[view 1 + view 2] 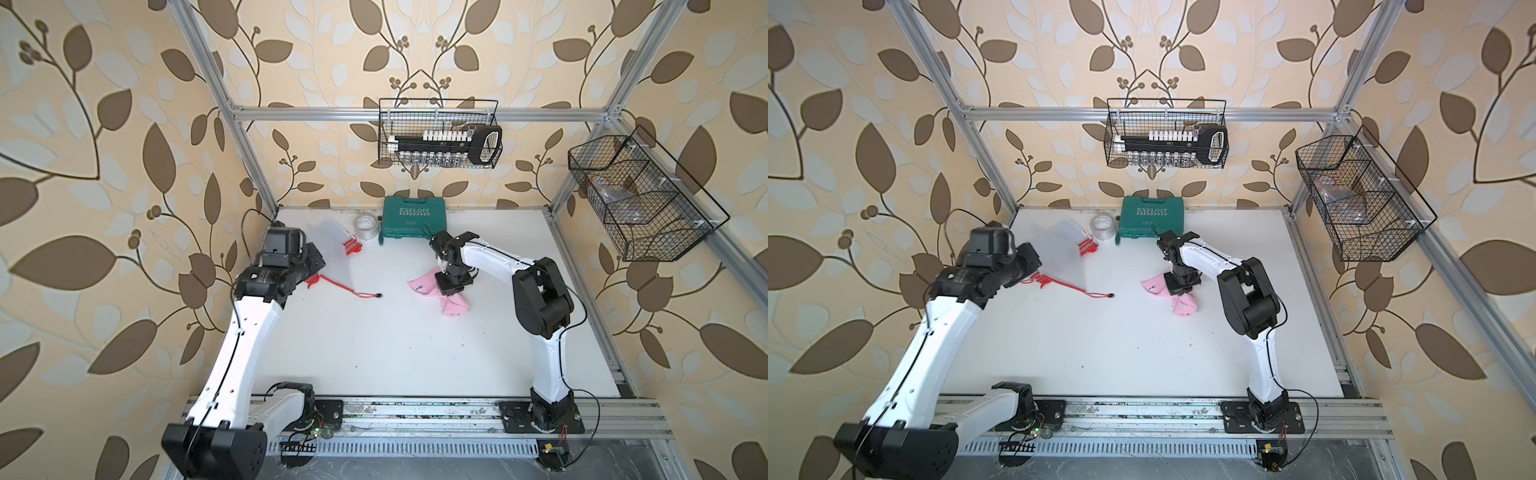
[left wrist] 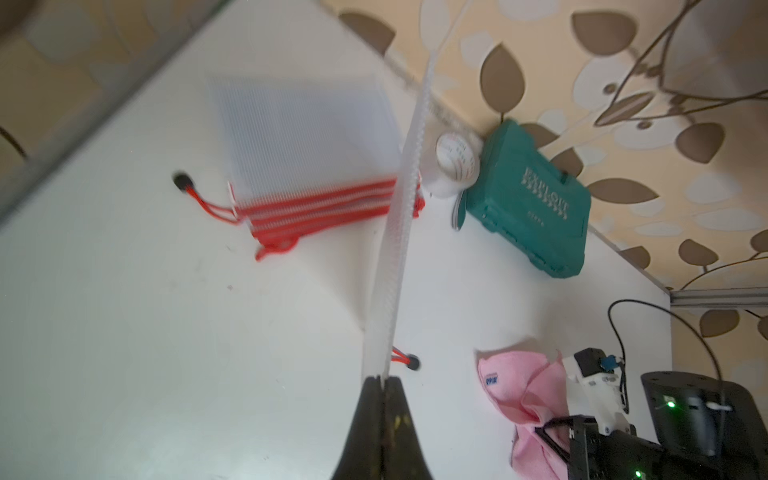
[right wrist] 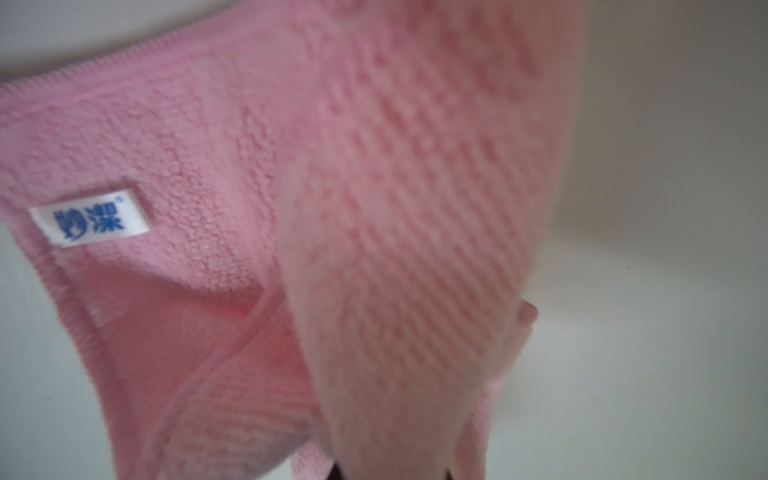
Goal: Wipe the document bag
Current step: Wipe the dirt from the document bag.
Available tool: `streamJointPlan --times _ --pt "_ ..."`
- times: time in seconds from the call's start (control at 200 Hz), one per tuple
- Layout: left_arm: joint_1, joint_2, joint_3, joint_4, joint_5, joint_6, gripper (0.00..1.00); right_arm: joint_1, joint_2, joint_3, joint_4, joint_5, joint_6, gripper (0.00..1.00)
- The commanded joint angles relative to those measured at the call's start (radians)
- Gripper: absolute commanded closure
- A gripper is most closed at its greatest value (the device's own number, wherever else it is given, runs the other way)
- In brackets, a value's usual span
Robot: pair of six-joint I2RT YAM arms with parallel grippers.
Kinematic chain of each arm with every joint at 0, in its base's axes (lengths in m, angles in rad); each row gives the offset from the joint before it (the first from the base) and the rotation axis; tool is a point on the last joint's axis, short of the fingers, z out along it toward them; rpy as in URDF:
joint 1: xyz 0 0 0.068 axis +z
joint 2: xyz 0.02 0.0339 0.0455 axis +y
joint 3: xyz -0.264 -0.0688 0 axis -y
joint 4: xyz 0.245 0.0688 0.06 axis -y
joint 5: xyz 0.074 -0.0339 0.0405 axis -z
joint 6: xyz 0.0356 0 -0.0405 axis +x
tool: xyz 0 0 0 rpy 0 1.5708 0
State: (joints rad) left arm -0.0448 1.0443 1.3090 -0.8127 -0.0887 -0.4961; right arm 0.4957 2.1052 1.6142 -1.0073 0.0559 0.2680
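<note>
Left tool (image 2: pixel 384 379) clenches document bag (image 2: pixel 399 232) edge-on, long axis pointing straight outward; right tool (image 1: pixel 451 290) grips cloth (image 3: pixel 249 166).

The left pincer (image 2: pixel 383 384) is clamped on the edge of a document bag (image 2: pixel 405 216) seen edge-on, with a blurred stack of red-zipped bags (image 2: pixel 307 137) beyond it on the white surface (image 2: pixel 124 332) and a pink cloth (image 2: pixel 519 395) off to one side.

a robot lab cell: aluminium frame (image 1: pixel 316 111), leaf wallpaper (image 1: pixel 104 124), wire baskets (image 1: pixel 436 100), white tabletop (image 1: pixel 374 353)
</note>
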Motion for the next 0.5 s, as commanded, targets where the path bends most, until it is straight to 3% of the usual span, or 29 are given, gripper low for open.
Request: streamJointPlan --times 0.0,0.075,0.18,0.26,0.385,0.495 --pt "0.005 -0.024 0.175 -0.169 -0.223 0.251 1.0 0.027 -0.002 -0.012 0.007 -0.033 -0.006 1.0" --pt "0.004 0.052 0.312 -0.244 -0.233 0.34 1.0 0.037 -0.003 -0.021 0.012 -0.021 -0.013 1.0" --pt "-0.039 0.165 0.411 -0.301 -0.129 0.36 1.0 0.017 -0.029 -0.053 0.026 0.016 -0.001 1.0" --pt "-0.152 0.229 0.355 -0.254 -0.098 0.32 1.0 -0.014 -0.066 -0.094 0.045 0.02 0.011 1.0" --pt "-0.264 0.337 0.179 -0.079 0.137 0.164 1.0 -0.049 -0.123 -0.166 0.067 0.039 0.022 1.0" --pt "-0.37 0.503 0.072 0.077 0.232 0.042 1.0 -0.068 -0.163 -0.221 0.082 0.044 0.034 1.0"
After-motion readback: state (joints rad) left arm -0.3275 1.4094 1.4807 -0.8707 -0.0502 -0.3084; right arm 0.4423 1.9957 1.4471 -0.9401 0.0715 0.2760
